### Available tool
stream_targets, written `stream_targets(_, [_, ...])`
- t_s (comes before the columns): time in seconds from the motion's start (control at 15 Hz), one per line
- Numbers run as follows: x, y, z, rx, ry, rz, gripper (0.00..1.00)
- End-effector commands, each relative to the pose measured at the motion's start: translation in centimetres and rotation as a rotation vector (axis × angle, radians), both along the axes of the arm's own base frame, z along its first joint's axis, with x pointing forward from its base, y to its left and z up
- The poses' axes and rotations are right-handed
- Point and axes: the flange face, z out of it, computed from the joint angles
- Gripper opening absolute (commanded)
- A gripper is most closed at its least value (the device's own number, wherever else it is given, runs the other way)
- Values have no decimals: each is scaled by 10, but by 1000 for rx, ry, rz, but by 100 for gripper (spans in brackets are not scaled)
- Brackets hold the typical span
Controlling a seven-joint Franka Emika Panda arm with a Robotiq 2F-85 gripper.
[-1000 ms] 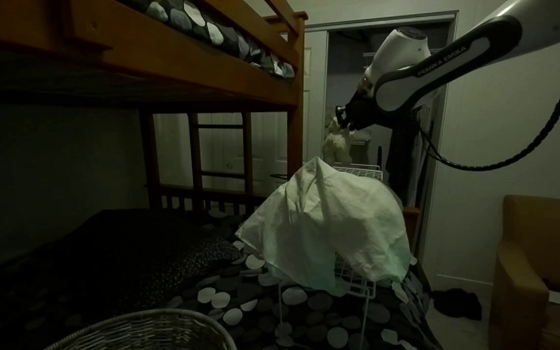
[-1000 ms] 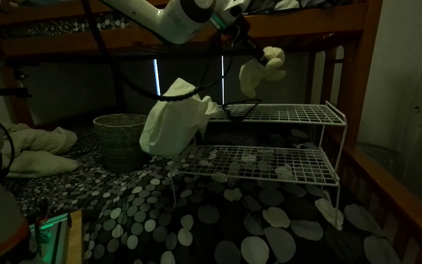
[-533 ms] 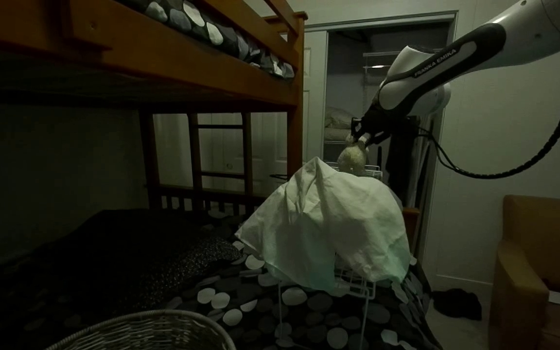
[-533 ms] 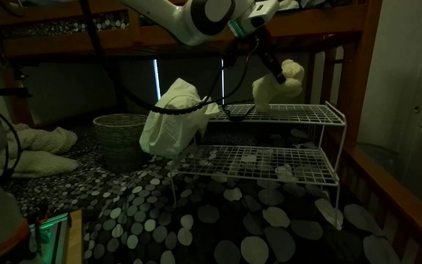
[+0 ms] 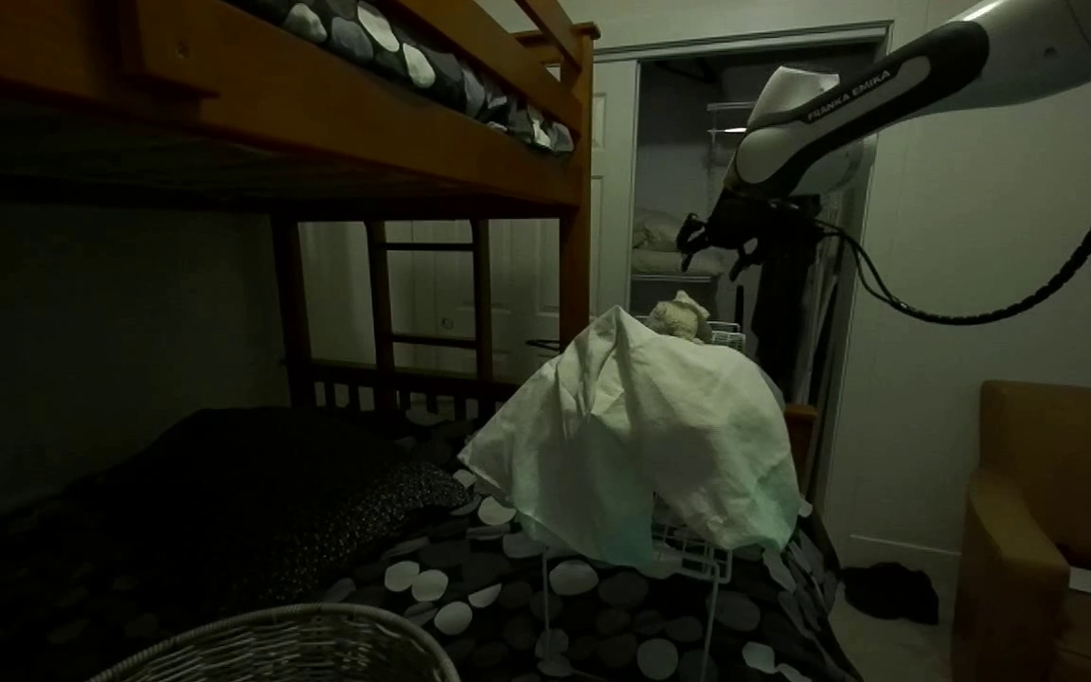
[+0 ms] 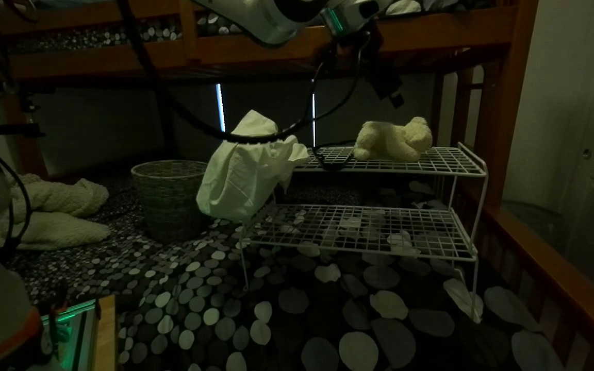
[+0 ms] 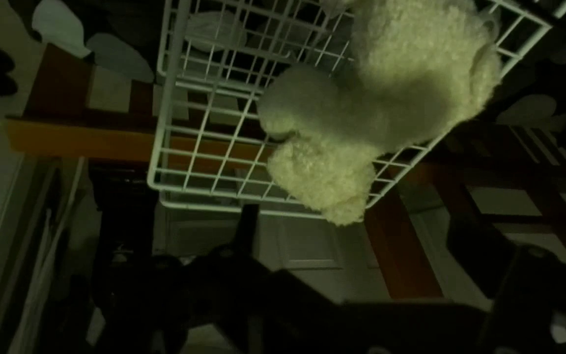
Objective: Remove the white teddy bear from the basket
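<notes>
- And there's the white teddy bear (image 6: 392, 138), lying on the upper shelf of the white wire rack (image 6: 361, 230), well apart from the wicker basket (image 6: 165, 201)!
- It's stretched along the mesh, head toward the end away from the white cloth (image 6: 243, 172).
- Above it hangs the pincer (image 5: 710, 272), fingers (image 7: 248, 226) spread wide, a plain gap between them and the bear.
- The wrist view looks down past those fingers: fur across the grid, the head overlapping the shelf's edge from this angle.
- Over at its own end of the rack, the cloth drapes down, bunched to a peak; in an exterior view it hides the bear's lower part.
- A dark looped thing (image 6: 334, 166) rests on the upper shelf, between cloth and bear.
- Down on the dotted surface (image 6: 204, 288), the basket stands upright near the cloth end, with cream fleece (image 6: 52, 198) heaped near it.
- Overhead, the wooden bunk frame (image 6: 431, 36), and the arm (image 5: 877, 99) reaching in, its dark hose (image 6: 245, 138) sagging in a long curve.
</notes>
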Motion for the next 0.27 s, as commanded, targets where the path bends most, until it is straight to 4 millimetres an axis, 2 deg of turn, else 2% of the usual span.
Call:
stream_targets(0.0, [-38,1,83,-89,-20,191,100])
stream_targets(0.07, [-50,2,108,-112,-37,247,100])
stream_targets(0.13, [-57,12,121,-117,-62,306,100])
stream_targets(0.2, [-35,3,100,-103,-53,214,100])
